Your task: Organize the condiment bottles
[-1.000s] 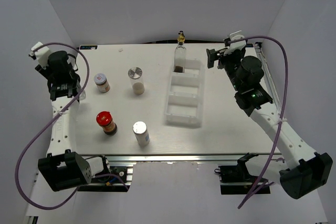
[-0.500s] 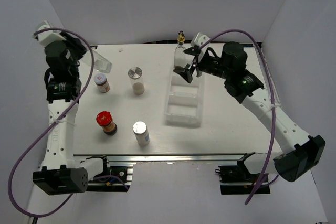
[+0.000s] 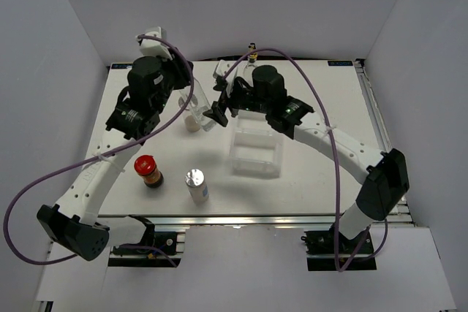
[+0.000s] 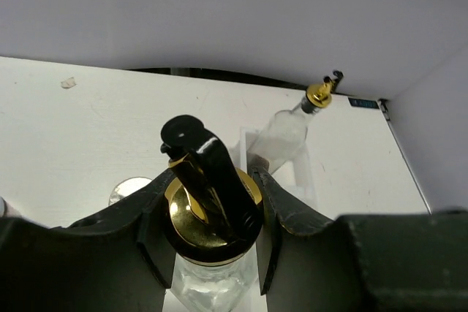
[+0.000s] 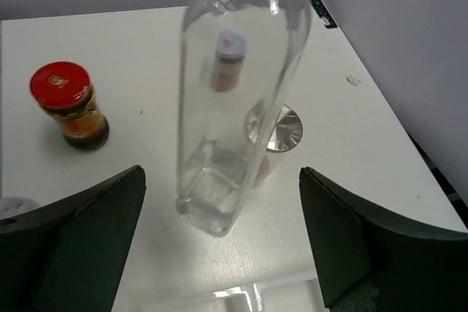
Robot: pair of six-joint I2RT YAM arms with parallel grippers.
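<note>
One clear glass bottle (image 5: 238,85) hangs tilted, the left hand (image 4: 210,217) pinching its gold-topped neck; the right hand (image 5: 219,210) is spread wide beside its base.

Clear glass bottle (image 5: 234,100), neck cut off by top edge, silver-lidded shaker (image 5: 284,128) partly hidden behind it

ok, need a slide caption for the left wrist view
Left end effector clamped on a gold-topped glass bottle; second bottle in the white tray beyond.
</note>
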